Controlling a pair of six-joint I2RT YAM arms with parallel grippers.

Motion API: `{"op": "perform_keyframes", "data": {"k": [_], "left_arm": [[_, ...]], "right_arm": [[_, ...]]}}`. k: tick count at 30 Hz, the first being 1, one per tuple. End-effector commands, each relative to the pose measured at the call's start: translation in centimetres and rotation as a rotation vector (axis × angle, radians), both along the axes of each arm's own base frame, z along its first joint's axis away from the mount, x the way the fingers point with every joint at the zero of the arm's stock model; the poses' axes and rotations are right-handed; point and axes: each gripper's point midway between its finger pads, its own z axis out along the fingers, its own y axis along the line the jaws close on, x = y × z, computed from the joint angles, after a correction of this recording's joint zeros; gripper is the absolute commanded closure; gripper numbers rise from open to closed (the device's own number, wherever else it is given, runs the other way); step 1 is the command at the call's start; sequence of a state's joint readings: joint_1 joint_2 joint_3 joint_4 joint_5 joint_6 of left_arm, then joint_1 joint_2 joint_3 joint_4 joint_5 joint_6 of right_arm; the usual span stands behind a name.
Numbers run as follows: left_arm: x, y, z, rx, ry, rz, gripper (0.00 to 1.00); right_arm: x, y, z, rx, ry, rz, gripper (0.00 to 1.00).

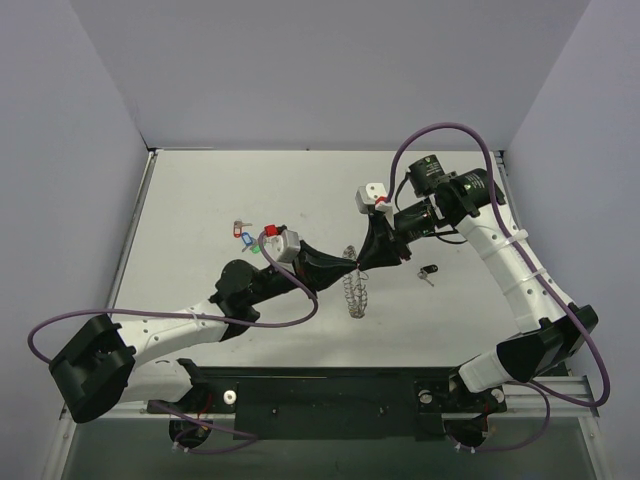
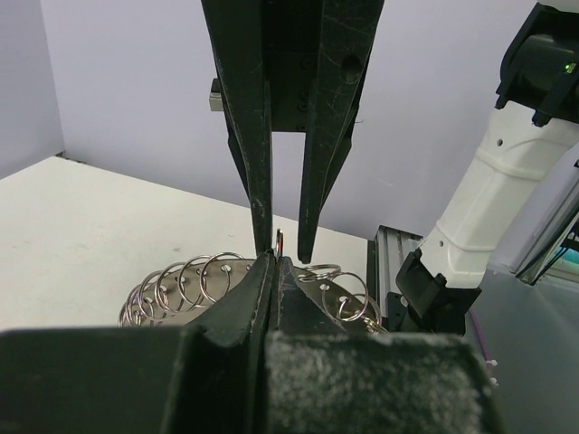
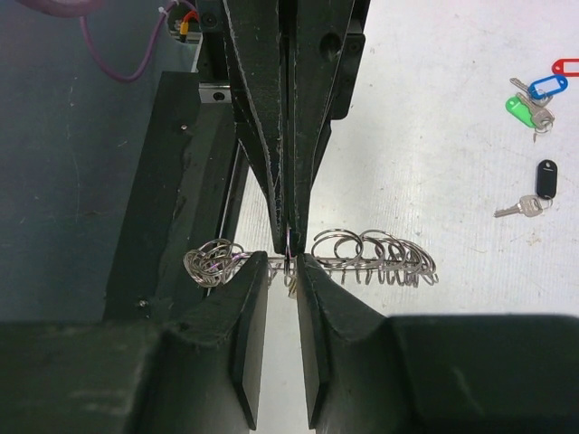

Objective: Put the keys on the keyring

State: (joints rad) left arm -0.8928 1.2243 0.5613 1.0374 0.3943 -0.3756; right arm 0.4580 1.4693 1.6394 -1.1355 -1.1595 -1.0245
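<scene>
The keyring (image 1: 356, 296) hangs over the table's middle as a flat metal plate fringed with small silver rings (image 3: 380, 253). My left gripper (image 1: 348, 266) is shut on one small ring of it; its closed fingertips (image 2: 274, 264) pinch that ring (image 3: 288, 244). My right gripper (image 1: 364, 262) faces it tip to tip and is open by a narrow gap, one fingertip (image 3: 257, 268) on each side of the pinched ring. Keys with red, blue and green tags (image 1: 248, 236) lie left on the table. One key with a black tag (image 1: 430, 271) lies to the right.
The table (image 1: 200, 190) is pale, with grey walls on three sides. A black rail (image 1: 320, 385) with both arm bases runs along the near edge. Purple cables (image 1: 440, 130) loop from both arms. In the right wrist view the tagged keys (image 3: 534, 95) lie far right of the grippers.
</scene>
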Motion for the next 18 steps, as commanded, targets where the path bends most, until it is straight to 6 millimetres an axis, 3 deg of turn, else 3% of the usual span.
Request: {"op": "perform_keyframes", "data": {"k": [1, 7, 9, 16, 18], "left_arm": [[-0.24, 0.57, 3.88, -0.09, -0.072, 0.021, 1.0], [-0.25, 0.73, 4.37, -0.102, -0.078, 0.029, 1.0], [-0.31, 0.8, 4.44, -0.104, -0.079, 0.028, 1.0], [-0.27, 0.78, 4.05, -0.105, -0.046, 0.023, 1.0], [-0.17, 0.79, 3.67, -0.097, -0.03, 0.024, 0.88]], "right_arm": [[-0.82, 0.24, 1.91, 0.064, -0.014, 0.018, 0.85], [-0.73, 0.42, 1.37, 0.049, -0.004, 0.017, 0.93], [-0.57, 0.37, 1.34, 0.042, -0.01, 0.011, 1.0], [-0.1, 0.23, 1.44, 0.017, 0.002, -0.039, 1.0], [0.0, 0.23, 1.62, 0.017, 0.0, -0.052, 1.0]]}}
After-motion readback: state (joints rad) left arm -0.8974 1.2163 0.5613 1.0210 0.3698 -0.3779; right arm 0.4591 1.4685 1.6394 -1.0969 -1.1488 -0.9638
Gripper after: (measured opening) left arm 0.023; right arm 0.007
